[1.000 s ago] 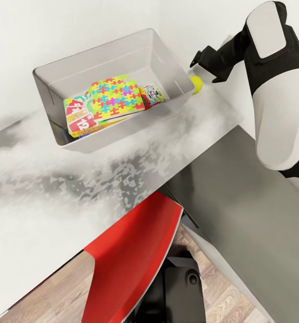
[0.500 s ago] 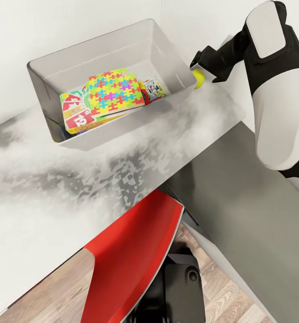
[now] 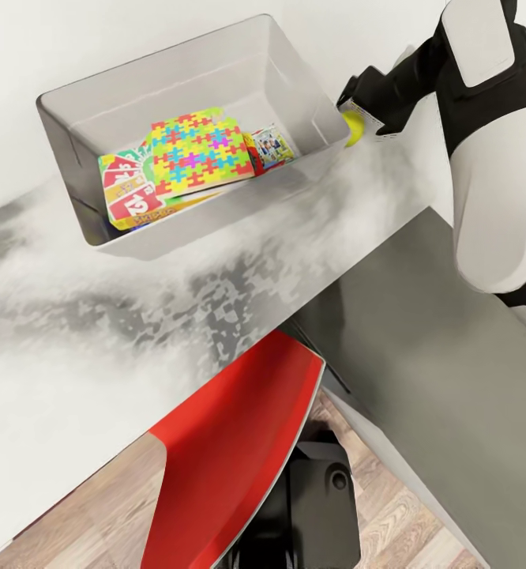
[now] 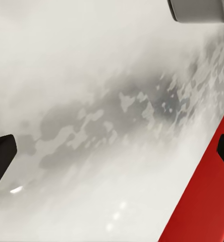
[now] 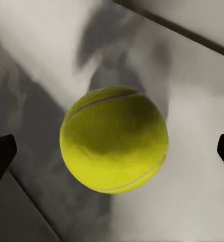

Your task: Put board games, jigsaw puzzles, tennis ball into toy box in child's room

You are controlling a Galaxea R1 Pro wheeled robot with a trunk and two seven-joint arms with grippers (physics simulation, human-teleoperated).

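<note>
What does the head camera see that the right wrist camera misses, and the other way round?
Head view alone: the toy box holding a jigsaw puzzle and board games, plus the red chair. Right wrist view alone: a close look at the ball's seam and the open right hand either side of it. Both: the tennis ball on the table.

Smooth plastics, printed card and a glossy desk.
Bin (image 3: 73,130): smooth grey plastic. Ball (image 5: 114,138): matt, faintly fuzzy. Puzzle (image 3: 196,152) and box (image 3: 125,190): printed card. Table (image 3: 97,332): glossy, mottled. Chair (image 3: 231,450): shiny red. Floor (image 3: 397,521): wood planks.
</note>
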